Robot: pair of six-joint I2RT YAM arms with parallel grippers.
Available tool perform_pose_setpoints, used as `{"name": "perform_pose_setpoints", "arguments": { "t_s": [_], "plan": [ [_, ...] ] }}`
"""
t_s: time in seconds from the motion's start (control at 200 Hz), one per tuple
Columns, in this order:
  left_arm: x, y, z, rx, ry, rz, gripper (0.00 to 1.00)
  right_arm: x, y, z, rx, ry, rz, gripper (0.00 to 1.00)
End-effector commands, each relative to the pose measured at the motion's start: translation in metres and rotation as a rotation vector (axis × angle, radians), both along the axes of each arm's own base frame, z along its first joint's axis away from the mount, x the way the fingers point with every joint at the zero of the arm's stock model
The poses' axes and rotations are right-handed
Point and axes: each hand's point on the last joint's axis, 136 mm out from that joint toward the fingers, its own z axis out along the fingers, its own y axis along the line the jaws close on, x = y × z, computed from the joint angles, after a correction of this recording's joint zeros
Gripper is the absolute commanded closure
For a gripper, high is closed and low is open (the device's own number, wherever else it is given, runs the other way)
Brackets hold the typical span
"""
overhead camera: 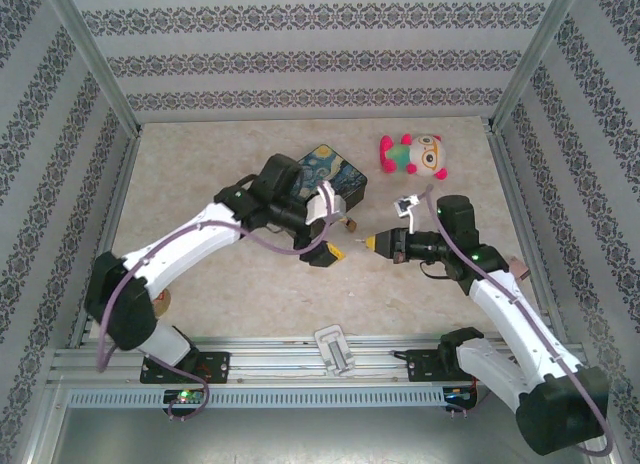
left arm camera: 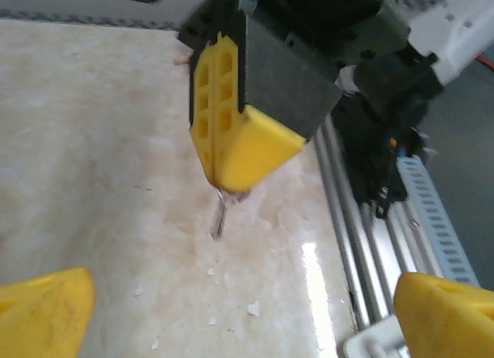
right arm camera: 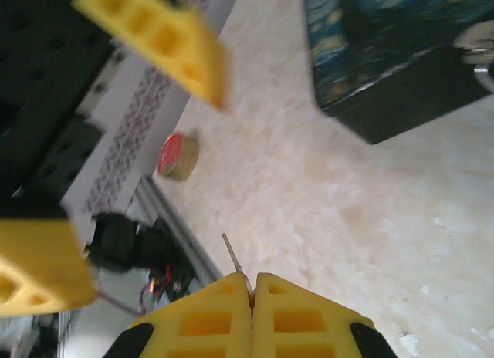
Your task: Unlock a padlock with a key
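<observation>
My right gripper [overhead camera: 378,243] [right arm camera: 252,290] is shut on the key [right arm camera: 232,254], a thin metal blade sticking out past its yellow fingertips. The left wrist view shows that same key [left arm camera: 219,216] hanging from the closed right fingers [left arm camera: 231,134] above the table. My left gripper [overhead camera: 330,250] [left arm camera: 247,319] stands wide open just left of it, nothing between its fingers [right arm camera: 158,34]. A tiny brownish object, apparently the padlock [overhead camera: 350,224], hangs from the clasp on the tin's side, between and slightly behind both grippers.
A dark blue painted tin [overhead camera: 335,179] [right arm camera: 394,57] stands behind the left gripper. A pink and green plush toy [overhead camera: 415,156] sits at the back right. A small red-lidded round tin [right arm camera: 177,156] lies near the front rail [left arm camera: 347,219]. A white fitting [overhead camera: 335,349] sits on that rail.
</observation>
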Motion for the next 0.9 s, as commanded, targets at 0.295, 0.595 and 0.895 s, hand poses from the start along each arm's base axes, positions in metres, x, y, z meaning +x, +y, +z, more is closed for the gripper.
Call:
{"name": "perform_pose_setpoints", "arguments": {
  "t_s": [0.295,0.595,0.895],
  "plan": [
    [0.084,0.035,-0.009,-0.243,0.19,1.161,0.01,0.028,-0.058,-0.066,-0.034,0.236,-0.421,1.0],
    [0.103,-0.022,-0.093,-0.091,0.249,1.442,0.02,0.034,-0.085,-0.079,-0.085,0.224,-0.591,1.0],
    [0.123,-0.031,-0.144,0.053,0.267,1.624,0.01,0.031,-0.095,-0.083,-0.067,0.24,-0.636,1.0]
  ]
}}
